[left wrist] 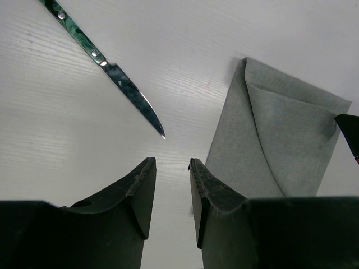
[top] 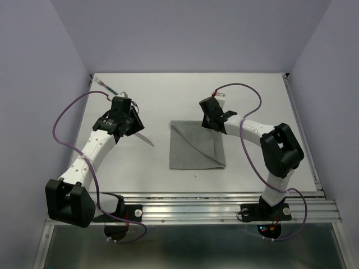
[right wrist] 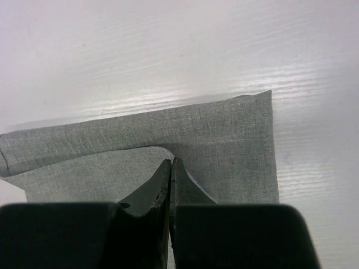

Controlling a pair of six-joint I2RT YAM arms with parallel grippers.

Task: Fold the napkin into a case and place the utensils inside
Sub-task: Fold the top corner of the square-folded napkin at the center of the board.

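Top external view first: we see the napkin (top: 193,148) lying flat at the middle of the white table (top: 252,95), folded into a rough square with a diagonal flap edge running from its 11 o'clock corner down toward 5 o'clock. It is not a narrow pouch, and no cutlery lies on it or in it.

At the napkin's 1 o'clock corner sits the right gripper (right wrist: 170,163). In its wrist view we find the two fingers pressed together with no gap, their tips down on the cloth right at the curved edge of the upper layer. Whether any fabric is caught between them we cannot tell.

Out at 9 o'clock from the napkin, apart from it, lies the knife (left wrist: 106,67). Its teal handle points away toward 11 o'clock in the left wrist view, and its pointed blade aims at the cloth. The left gripper (left wrist: 171,168) hangs over the bare table just beside the knife tip. Its fingers are spread partway with nothing between them, and the knife sits at their 11 o'clock and the napkin at their 2 o'clock.

Farther out, at 10 o'clock near the far left corner of the table, we see the second utensil (top: 107,88), slim and dark-handled, well apart from everything else.
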